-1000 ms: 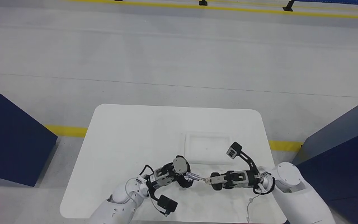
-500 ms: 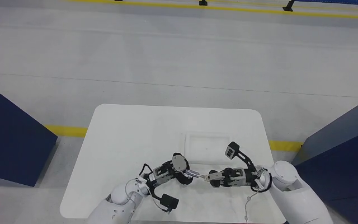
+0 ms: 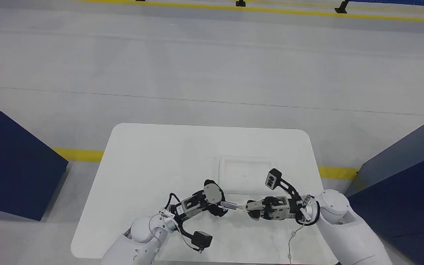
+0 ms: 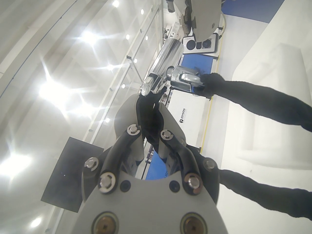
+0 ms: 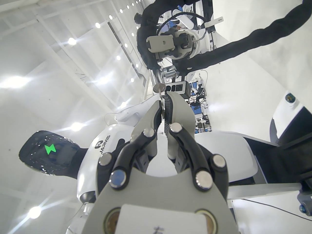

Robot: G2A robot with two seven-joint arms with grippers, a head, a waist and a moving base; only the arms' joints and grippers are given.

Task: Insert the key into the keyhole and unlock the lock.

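Above the table's front part, my two grippers meet tip to tip. My left gripper is shut on one end of a chrome lock, held off the table. A black sleeved cord reaches the lock's chrome side piece. My right gripper is shut on a small key. The key's blade points into the lock's round end face. How deep the blade sits is hidden.
The white table carries a shallow white tray just behind the grippers. Dark blue panels stand to the left and right of the table.
Both grippers have shifted slightly away from the front edge, and the right gripper has closed in on the lock. Both grips are unchanged.
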